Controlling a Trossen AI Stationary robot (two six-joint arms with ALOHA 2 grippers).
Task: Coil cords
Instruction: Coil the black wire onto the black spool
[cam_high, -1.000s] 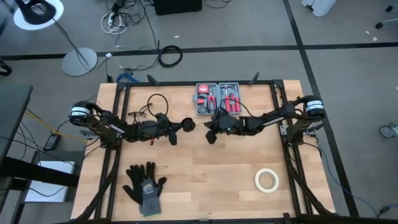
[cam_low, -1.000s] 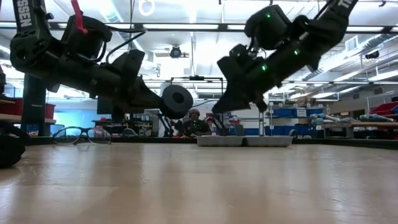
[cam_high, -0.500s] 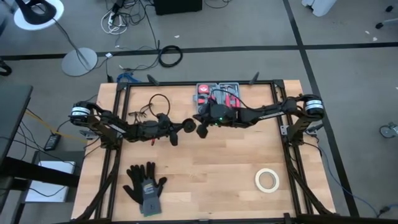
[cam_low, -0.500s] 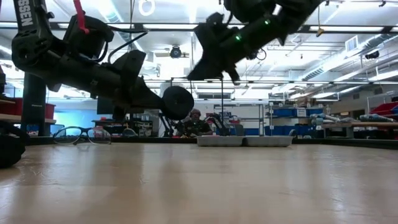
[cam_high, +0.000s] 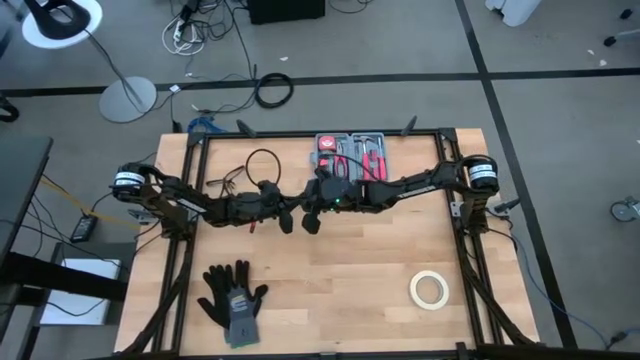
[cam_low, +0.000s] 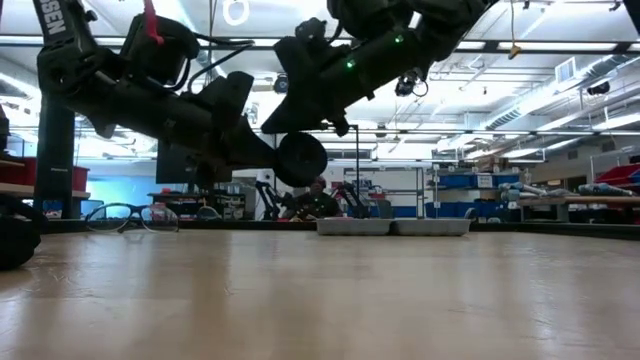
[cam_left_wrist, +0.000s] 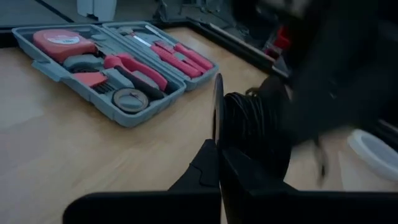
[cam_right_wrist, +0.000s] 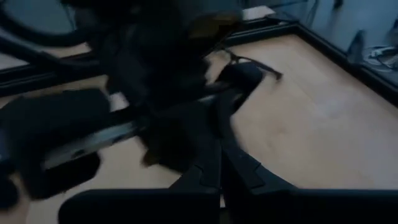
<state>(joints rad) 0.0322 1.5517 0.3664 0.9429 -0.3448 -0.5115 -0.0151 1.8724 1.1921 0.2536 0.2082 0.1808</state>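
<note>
The cord's round black disc (cam_low: 302, 158) is in the air over the table's middle, but my right gripper hides it in the high view (cam_high: 308, 218). Thin black wire is wound in a bundle (cam_left_wrist: 249, 124) behind the disc. My left gripper (cam_left_wrist: 217, 163) is shut on the disc. My right gripper (cam_low: 290, 112) is shut and sits right above and against the disc, opposite my left gripper (cam_high: 295, 213). My left gripper pinches the disc's rim (cam_left_wrist: 217, 140) between its two fingers, coming level from the table's left. The disc stands on edge, lifted clear of the table, with the wound wire on its side. My right gripper is shut beside the disc, slanting down from the right. The wire is too thin to show between its fingers (cam_right_wrist: 242, 174), and the place of contact is hidden by both grippers.
An open grey tool case (cam_high: 350, 158) lies at the far middle. A pair of glasses (cam_high: 220, 184) lies at the far left, black gloves (cam_high: 232, 295) at the near left, and a white tape roll (cam_high: 428, 289) at the near right. The near middle is bare wood.
My right gripper has risen and swung toward the table's left, from beside the disc to right over it. My left gripper has moved the disc a little toward the table's right, still lifted.
</note>
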